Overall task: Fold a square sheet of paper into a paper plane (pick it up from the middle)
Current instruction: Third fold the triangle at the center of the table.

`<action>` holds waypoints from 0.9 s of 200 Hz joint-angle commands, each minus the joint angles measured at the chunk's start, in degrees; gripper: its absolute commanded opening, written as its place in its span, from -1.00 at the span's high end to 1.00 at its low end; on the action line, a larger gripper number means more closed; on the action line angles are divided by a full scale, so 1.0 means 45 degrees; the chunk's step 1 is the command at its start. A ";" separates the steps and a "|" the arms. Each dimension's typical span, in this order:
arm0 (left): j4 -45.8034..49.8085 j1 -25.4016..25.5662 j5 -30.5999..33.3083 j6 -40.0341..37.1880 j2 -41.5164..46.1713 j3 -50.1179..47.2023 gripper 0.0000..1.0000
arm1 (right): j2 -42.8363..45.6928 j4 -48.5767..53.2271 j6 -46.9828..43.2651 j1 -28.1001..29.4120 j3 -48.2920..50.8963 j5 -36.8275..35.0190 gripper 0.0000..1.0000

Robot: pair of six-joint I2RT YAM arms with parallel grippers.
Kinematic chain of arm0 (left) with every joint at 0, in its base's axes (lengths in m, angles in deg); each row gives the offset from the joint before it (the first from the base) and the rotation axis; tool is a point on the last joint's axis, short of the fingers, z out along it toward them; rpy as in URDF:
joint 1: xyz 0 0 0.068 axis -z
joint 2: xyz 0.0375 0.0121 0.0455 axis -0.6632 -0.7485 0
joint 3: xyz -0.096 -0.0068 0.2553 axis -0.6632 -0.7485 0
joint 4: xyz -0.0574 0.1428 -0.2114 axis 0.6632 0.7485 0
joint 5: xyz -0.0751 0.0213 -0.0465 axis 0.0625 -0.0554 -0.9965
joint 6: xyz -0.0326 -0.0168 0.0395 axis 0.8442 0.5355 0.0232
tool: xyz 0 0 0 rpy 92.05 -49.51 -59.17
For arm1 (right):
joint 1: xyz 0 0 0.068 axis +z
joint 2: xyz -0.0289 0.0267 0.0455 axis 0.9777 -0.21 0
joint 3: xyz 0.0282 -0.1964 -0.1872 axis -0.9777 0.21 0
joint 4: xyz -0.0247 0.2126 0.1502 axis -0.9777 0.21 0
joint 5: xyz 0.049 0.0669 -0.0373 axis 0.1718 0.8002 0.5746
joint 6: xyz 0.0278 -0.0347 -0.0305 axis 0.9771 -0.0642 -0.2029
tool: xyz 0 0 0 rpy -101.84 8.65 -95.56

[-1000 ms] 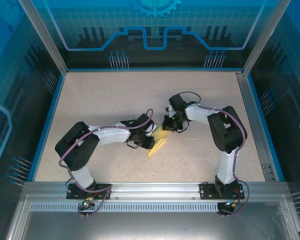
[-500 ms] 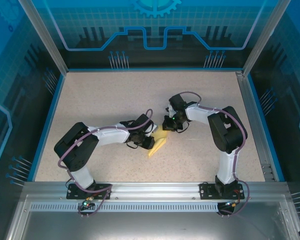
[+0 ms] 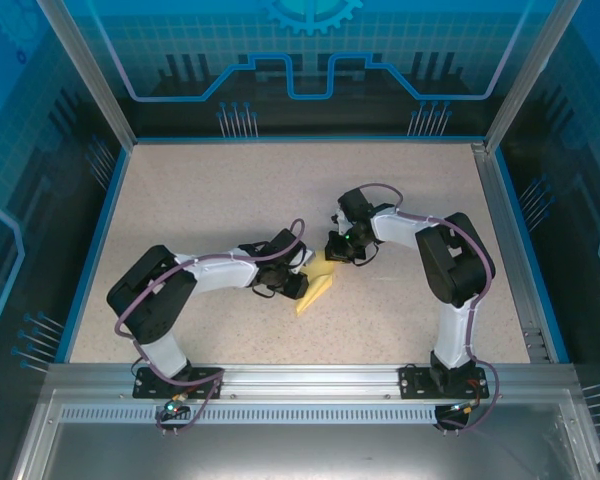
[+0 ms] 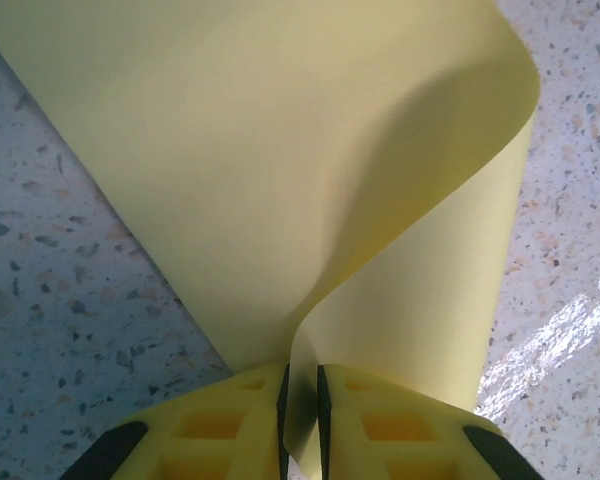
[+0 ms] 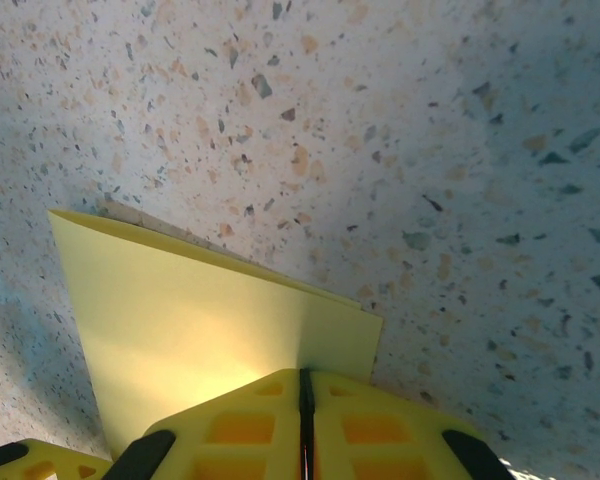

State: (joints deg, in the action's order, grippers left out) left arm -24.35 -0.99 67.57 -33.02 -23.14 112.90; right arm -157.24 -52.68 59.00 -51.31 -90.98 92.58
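Both arms bend inward, left hand point(image 3: 293, 284) and right hand point(image 3: 337, 251) low, close together, each with fingers clamped together.

A speckled beige table point(image 3: 230, 190) has a blue strip point(image 3: 98, 245) along its left and far edges, a silver metal rail point(image 3: 310, 378) along its near edge, and a blue patterned panel point(image 3: 310, 60) behind its far edge.

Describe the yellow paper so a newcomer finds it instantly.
On the speckled table inside the blue-framed cell, look to the middle, where the left arm and right arm meet. There the left fingers and right fingers each pinch the folded yellow paper, a narrow wedge. Thin and bright yellow, it stands out from the black-and-white arms.
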 commanded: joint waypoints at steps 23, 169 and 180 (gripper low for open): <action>-0.0091 -0.0063 -0.0161 0.0134 -0.0230 0.0204 0.63 | -0.0354 0.0629 0.0121 0.0102 0.0634 -0.0497 0.81; -0.0149 -0.0050 -0.0200 0.0000 -0.0037 0.0213 0.63 | -0.0289 0.0569 0.0157 0.0085 0.0752 -0.0508 0.82; -0.0224 -0.0057 -0.0239 0.0035 -0.0045 0.0195 0.63 | -0.0313 0.0570 0.0157 0.0092 0.0750 -0.0487 0.82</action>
State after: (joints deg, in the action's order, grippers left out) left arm -24.72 -0.99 67.40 -33.02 -22.99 112.97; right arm -156.76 -53.69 59.20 -51.31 -90.17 92.55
